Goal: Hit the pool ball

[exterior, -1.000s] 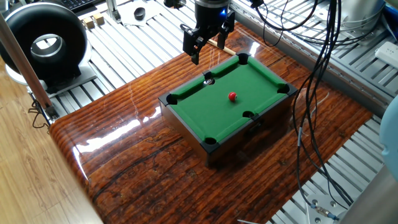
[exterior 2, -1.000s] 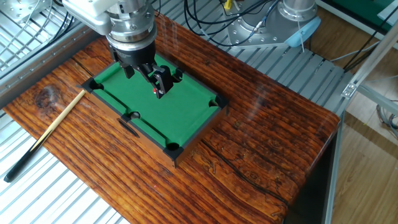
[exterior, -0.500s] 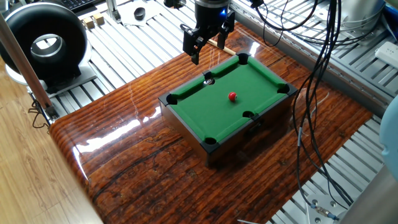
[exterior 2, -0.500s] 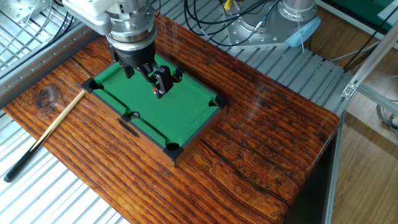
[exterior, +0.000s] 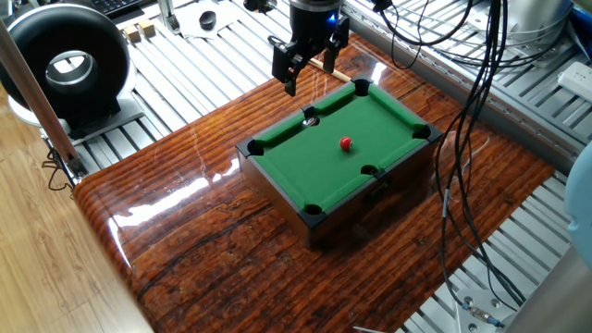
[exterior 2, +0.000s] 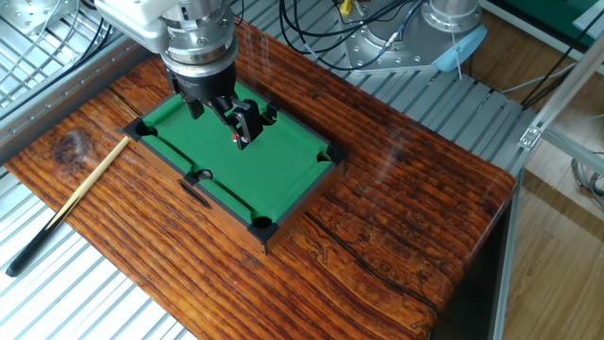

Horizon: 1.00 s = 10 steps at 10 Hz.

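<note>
The pool ball (exterior: 346, 143) is a small glossy red sphere resting near the middle of the green felt of the miniature pool table (exterior: 277, 190). My gripper (exterior: 311, 80) hangs open and empty in the air above the table's far rail, well clear of the ball. In the other fixed view the gripper (exterior 2: 220, 127) overlaps the felt of the pool table (exterior 2: 283, 212). There the pool ball (exterior 2: 234, 138) only peeks out as a red speck beside one finger (exterior 2: 243, 127).
A wooden cue stick (exterior 2: 85, 194) lies on the tabletop beside the pool table, apart from the gripper. A black ring-shaped device (exterior: 69, 65) stands at the left. Cables (exterior: 481, 102) hang down on the right. The wooden tabletop ends at metal slats on some sides.
</note>
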Tool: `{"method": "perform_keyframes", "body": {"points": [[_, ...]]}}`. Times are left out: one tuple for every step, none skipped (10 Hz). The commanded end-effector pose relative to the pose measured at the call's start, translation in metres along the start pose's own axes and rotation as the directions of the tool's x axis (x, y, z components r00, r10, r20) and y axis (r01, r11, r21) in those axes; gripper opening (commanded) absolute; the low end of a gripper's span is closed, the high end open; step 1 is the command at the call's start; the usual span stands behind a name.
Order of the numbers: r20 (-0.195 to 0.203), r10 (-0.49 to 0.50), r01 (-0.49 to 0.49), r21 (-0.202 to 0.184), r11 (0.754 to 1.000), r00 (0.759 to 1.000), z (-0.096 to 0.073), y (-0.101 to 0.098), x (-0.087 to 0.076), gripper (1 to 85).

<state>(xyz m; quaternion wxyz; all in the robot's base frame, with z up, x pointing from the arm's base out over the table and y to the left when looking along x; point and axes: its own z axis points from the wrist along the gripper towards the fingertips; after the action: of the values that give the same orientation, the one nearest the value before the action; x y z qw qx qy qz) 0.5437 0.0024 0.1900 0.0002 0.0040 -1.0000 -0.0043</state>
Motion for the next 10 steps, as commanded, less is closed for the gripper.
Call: {"method": "perform_keyframes", "body": {"points": [[0.069,0.357,-0.358,-0.003,0.934,0.931,-0.0006,-0.0036,-0.0170,1.0],[0.069,0.357,-0.358,-0.003,0.934,0.931,-0.0001,-0.0033,-0.0172,1.0],[0.069,0.357,-0.358,-0.003,0.934,0.931,0.0001,-0.0032,-0.0172,1.0],[0.069,0.359,-0.360,-0.003,0.933,0.931,0.0001,-0.0032,-0.0172,1.0],[0.069,0.359,-0.360,-0.003,0.933,0.931,0.0001,-0.0032,-0.0172,1.0],[0.069,0.359,-0.360,-0.003,0.933,0.931,0.0003,-0.0031,-0.0173,1.0],[0.069,0.359,-0.360,-0.003,0.933,0.931,0.0005,-0.0031,-0.0173,1.0],[0.069,0.359,-0.360,-0.003,0.933,0.931,0.0007,-0.0031,-0.0174,1.0],[0.071,0.359,-0.360,-0.003,0.933,0.931,0.0010,-0.0031,-0.0179,1.0],[0.070,0.359,-0.360,-0.005,0.933,0.931,0.0012,-0.0027,-0.0179,1.0]]}}
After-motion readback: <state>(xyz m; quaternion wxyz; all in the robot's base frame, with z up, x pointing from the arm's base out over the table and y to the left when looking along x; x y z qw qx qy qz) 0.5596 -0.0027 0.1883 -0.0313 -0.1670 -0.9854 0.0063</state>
